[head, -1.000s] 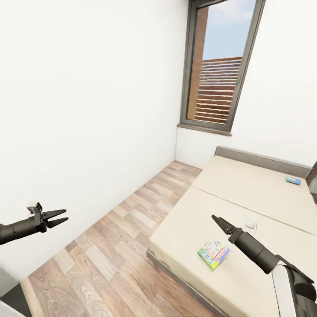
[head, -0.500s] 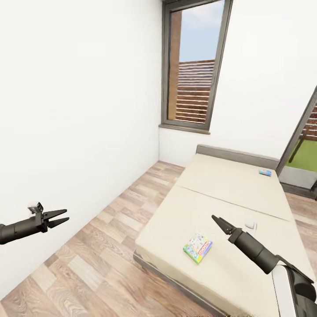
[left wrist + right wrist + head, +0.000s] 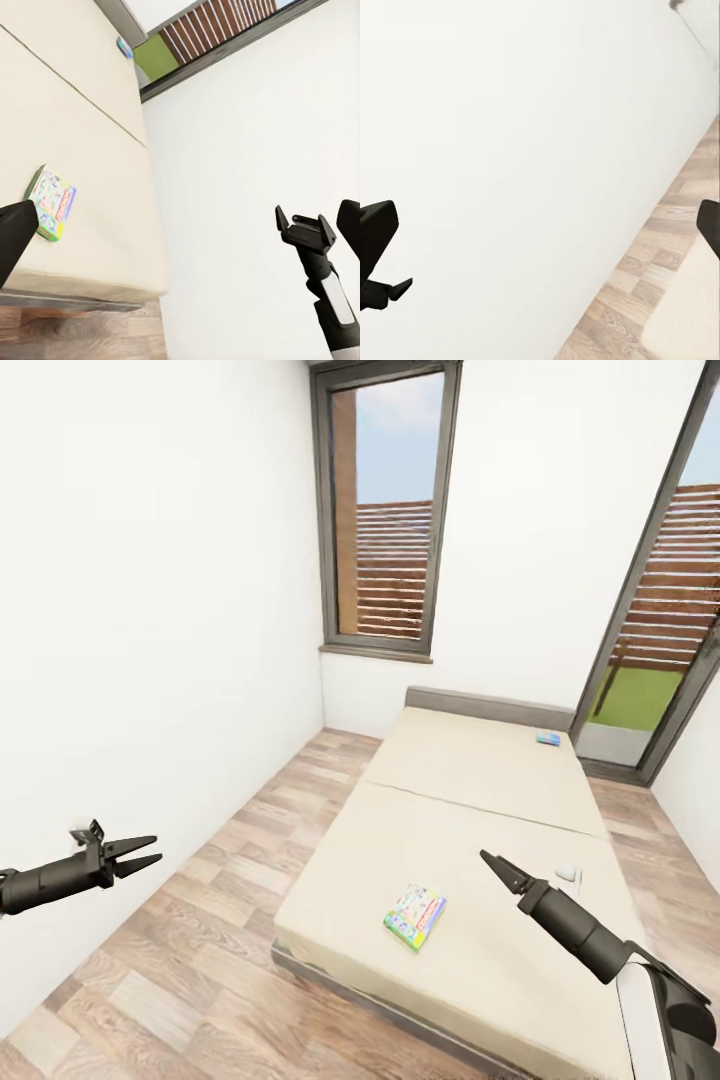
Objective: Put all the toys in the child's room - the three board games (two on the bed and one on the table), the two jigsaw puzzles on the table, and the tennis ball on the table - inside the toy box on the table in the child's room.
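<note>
The bed (image 3: 480, 780), a cream mattress on a dark frame, lies ahead at the right. A yellow-green-red board game (image 3: 415, 917) lies flat near its front left corner and shows again in the left wrist view (image 3: 51, 202). A smaller blue board game (image 3: 548, 738) rests at the far end by the headboard (image 3: 124, 47). My left gripper (image 3: 155, 850) hovers open over the floor at the left, empty. My right gripper (image 3: 488, 858) is open and empty above the mattress, right of the colourful game. The table, toy box, jigsaw puzzles and tennis ball are out of view.
A white wall (image 3: 150, 610) runs close along the left, with a strip of wood floor (image 3: 230, 920) between it and the bed. A tall window (image 3: 385, 520) is at the far end and a glass door (image 3: 650, 660) at the far right. A small white part of my right gripper shows above the mattress.
The whole view has swung to the right, so the bed and window slid left in the picture and the glass door came into view. Both arms hold the same pose.
</note>
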### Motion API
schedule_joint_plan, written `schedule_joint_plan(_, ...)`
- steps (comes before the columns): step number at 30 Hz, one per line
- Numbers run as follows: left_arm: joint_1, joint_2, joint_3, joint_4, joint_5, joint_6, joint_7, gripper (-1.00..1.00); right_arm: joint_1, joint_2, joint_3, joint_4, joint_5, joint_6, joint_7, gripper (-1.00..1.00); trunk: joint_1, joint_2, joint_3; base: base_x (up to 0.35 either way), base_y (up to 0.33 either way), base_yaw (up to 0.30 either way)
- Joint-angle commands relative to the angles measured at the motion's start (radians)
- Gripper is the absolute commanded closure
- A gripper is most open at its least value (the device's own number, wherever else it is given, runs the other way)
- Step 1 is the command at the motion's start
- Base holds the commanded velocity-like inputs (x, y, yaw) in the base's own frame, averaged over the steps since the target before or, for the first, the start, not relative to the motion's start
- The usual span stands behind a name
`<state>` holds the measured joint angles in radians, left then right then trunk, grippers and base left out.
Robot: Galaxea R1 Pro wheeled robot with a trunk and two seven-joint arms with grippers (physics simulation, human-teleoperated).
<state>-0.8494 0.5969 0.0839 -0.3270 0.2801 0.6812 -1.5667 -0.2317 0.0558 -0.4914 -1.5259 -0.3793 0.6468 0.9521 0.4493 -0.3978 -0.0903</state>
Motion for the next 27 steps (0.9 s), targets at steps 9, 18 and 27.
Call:
schedule_joint_plan(9,0.0,0.0,0.001,-0.001,-0.001,0.011,-0.004,-1.0,-0.001,0.002,-0.001,0.001,-0.003,0.006,0.001,-1.0,0.001,-0.002,0.001,0.0,0.0,-0.262)
schedule_joint_plan(18,0.0,-0.001,0.001,-0.001,-0.001,0.011,-0.004,-1.0,-0.002,0.002,-0.001,0.001,0.001,0.009,-0.001,-1.0,0.001,-0.002,0.002,0.0,0.0,-0.061)
schedule_joint_plan(27,0.0,-0.002,0.001,-0.001,-0.001,0.012,-0.004,-1.0,-0.003,0.002,0.0,0.001,-0.002,0.01,-0.001,-1.0,0.001,-0.002,-0.006,-0.001,0.0,-0.141)
